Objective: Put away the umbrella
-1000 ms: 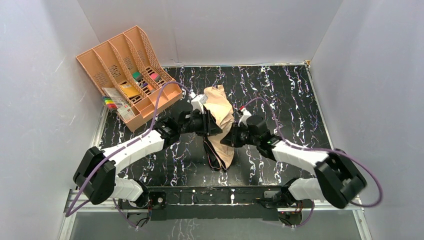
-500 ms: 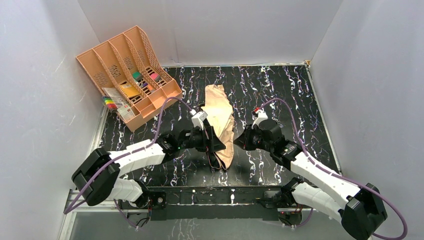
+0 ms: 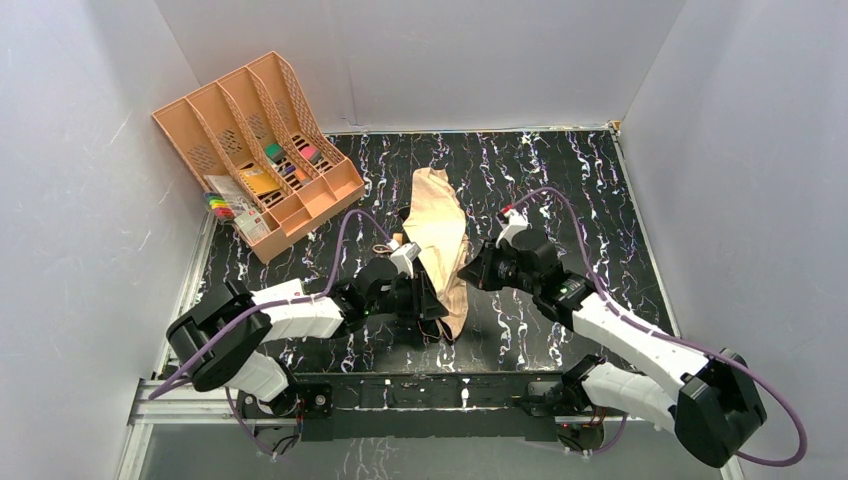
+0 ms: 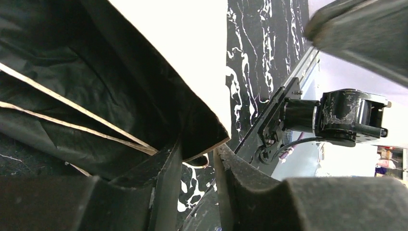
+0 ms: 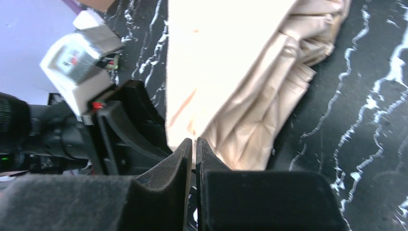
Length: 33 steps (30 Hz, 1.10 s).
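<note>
The black, white-veined table (image 3: 600, 200) fills the floor of the cell. At its far left corner sits the orange tray (image 3: 190, 150), tilted back against the wall, with small coloured items in its middle slots.

The umbrella (image 3: 440, 225) lies folded but loose at the middle of the table. It runs from far to near, well apart from the tray, with tan fabric on top and dark lining showing at its near end.

The left gripper (image 3: 428, 298) is at the umbrella's near left edge. Its fingers (image 4: 166, 183) stand a little apart, with table showing through the gap and the hem at their tips. Whether they pinch it I cannot tell.

The right gripper (image 3: 468, 275) is at the right edge, facing the left one. Its fingers (image 5: 173, 163) are all but closed, above the fabric's edge
</note>
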Motion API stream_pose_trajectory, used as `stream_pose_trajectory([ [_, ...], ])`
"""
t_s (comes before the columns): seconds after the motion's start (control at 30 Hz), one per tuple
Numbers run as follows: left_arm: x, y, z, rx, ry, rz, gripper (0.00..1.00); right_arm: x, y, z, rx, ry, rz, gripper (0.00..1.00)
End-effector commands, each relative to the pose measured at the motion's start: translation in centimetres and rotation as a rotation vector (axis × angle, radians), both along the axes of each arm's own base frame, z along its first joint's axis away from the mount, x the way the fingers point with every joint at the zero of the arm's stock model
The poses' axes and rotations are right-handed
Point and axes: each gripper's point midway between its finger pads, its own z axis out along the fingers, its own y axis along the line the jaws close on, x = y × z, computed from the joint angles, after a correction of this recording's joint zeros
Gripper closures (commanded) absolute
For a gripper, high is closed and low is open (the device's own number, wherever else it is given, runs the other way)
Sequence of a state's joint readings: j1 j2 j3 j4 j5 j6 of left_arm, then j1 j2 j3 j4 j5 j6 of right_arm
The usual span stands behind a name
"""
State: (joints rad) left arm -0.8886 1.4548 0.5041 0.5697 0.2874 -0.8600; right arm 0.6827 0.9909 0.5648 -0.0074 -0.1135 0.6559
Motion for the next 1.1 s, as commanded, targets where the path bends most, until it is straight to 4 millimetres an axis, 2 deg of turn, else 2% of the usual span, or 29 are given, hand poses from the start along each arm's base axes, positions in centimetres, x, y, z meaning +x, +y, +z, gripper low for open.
stream_pose_trajectory([
  [0.0, 0.0, -0.5, -0.4, -0.009, -0.024, -0.008, 0.67, 1.3, 3.2, 5.6, 0.146, -0.116, 0.099, 0.84],
  [0.07, -0.3, -0.5, -1.1, 0.006, -0.015, -0.017, 0.56, 1.5, 4.0, 5.6, 0.160, -0.110, 0.125, 0.85],
  [0.17, -0.5, -0.5, -1.8, 0.022, 0.001, -0.021, 0.47, 2.0, 5.2, 5.0, 0.168, -0.095, 0.156, 0.89],
  [0.33, -0.8, -0.3, -2.4, 0.037, 0.005, -0.017, 0.43, 3.3, 6.5, 2.3, 0.154, -0.051, 0.159, 0.95],
  [0.57, -1.0, 0.0, -2.5, 0.043, 0.006, -0.011, 0.39, 4.2, 7.7, -2.6, 0.126, 0.023, 0.170, 1.00],
  [0.77, -0.9, 0.2, -1.6, 0.037, -0.020, 0.001, 0.34, 5.4, 6.3, -8.1, 0.002, 0.087, 0.074, 1.00],
  [1.07, 0.0, 0.8, 1.7, 0.040, -0.089, 0.041, 0.22, 3.3, 3.7, -14.9, -0.114, 0.217, 0.025, 1.00],
])
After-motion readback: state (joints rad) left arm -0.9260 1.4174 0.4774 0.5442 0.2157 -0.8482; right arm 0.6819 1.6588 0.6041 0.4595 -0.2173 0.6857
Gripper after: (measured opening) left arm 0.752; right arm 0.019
